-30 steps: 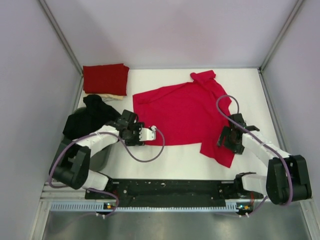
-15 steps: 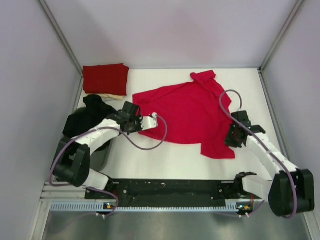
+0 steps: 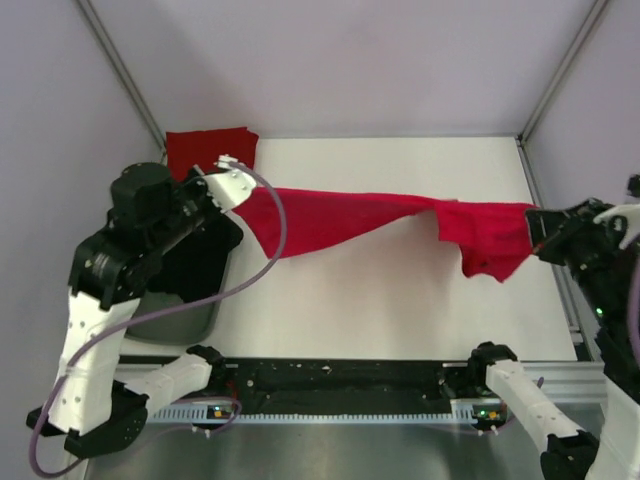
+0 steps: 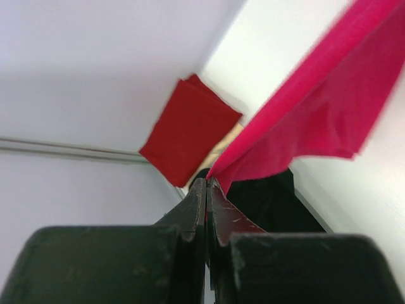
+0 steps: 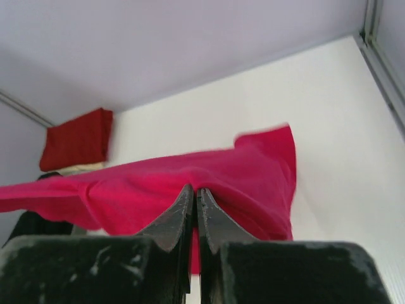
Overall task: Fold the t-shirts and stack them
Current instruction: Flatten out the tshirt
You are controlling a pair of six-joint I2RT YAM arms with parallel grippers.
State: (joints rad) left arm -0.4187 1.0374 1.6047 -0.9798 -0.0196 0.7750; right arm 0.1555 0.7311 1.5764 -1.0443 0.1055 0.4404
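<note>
A bright red t-shirt point(image 3: 350, 215) hangs stretched in the air across the table, sagging in a fold at its right end. My left gripper point(image 3: 241, 194) is shut on its left edge, with the cloth running away from the fingertips in the left wrist view point(image 4: 329, 95). My right gripper point(image 3: 535, 222) is shut on the right edge, pinching a ridge of the red cloth point(image 5: 240, 171). A folded red t-shirt point(image 3: 203, 152) lies at the back left corner on top of a cream one point(image 5: 82, 168).
A black cloth point(image 3: 190, 275) drapes over a dark bin at the left, below my raised left arm. Grey walls with metal frame rails point(image 3: 120, 70) enclose the white table point(image 3: 400, 310). The arm bases sit along the black rail point(image 3: 340, 375) at the near edge.
Both grippers have shut on the flat shirt's side edges and lifted it off the table. Both arms rose and pulled apart, so the shirt now hangs stretched between them.
</note>
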